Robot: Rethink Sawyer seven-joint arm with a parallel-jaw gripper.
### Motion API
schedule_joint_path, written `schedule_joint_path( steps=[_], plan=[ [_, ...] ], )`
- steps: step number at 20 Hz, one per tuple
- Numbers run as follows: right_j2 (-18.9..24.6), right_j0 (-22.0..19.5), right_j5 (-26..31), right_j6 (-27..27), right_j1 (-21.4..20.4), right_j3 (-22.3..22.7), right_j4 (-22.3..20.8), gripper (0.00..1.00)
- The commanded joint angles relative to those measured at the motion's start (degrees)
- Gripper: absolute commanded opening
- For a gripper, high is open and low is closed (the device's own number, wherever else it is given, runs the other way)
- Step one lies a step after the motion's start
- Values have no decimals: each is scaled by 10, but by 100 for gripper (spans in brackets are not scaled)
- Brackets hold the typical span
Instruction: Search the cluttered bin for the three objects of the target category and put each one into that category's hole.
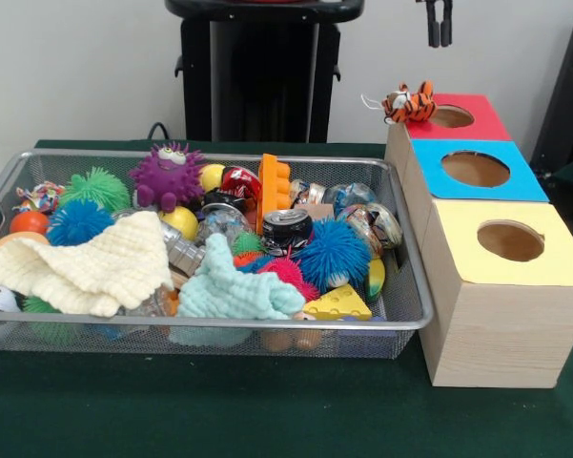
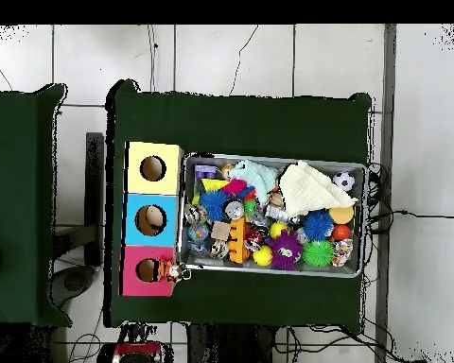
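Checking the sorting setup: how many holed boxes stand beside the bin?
3, in a row beside the bin: red box farthest, blue box in the middle, yellow box nearest the camera.

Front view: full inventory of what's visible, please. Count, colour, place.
wire bin: 1, silver, on the green table
boxes with holes: 3, red, blue, yellow, in a row beside the bin
tiger toy: 1, orange striped, on the red box's corner
cloths: 2, cream and mint, on top of the clutter
spiky balls: several, blue, green
monster toy: 1, purple, bin's far side
cheese wedge: 1, yellow, near rim
can: 1, dark, mid bin
tool: 1, black, raised at top edge
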Motion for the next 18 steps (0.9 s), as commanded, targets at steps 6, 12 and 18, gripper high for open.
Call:
schedule_joint_path(
  steps=[6, 12, 18],
  plan=[
    [83, -57, 99, 116, -13, 11, 55, 0],
    [39, -40, 108, 83, 4, -5, 62, 0],
    [-13, -24, 119, 51, 34, -37, 60, 0]
  ],
)
